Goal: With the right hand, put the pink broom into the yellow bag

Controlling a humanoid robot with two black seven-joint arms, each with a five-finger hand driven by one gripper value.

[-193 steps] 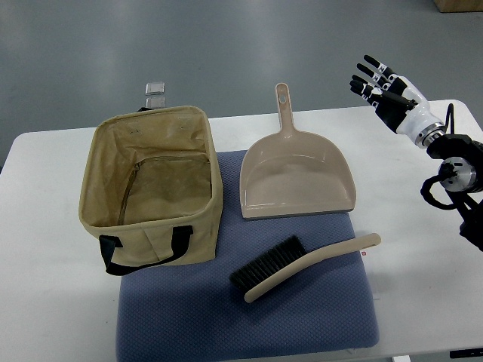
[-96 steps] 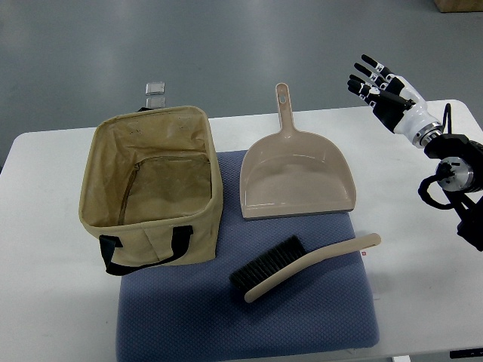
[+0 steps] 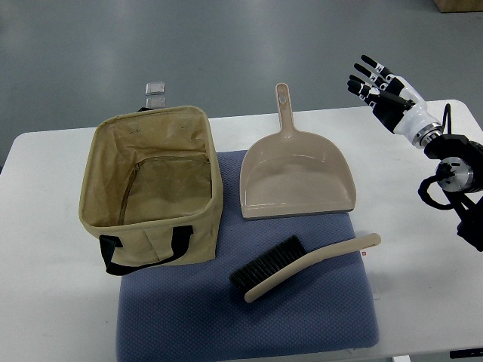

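The right hand [image 3: 379,85] sits still, fingers spread, above the bench's far right corner, holding nothing.

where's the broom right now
In the top view the broom lies on the blue mat, front right of centre, just in front of the dustpan and right of the bag.

The table [image 3: 45,226] is cut off at the bottom edge. The right arm [image 3: 460,188] leaves at the right edge. A small clear object [image 3: 155,93] behind the bag [image 3: 151,188] is unidentifiable.
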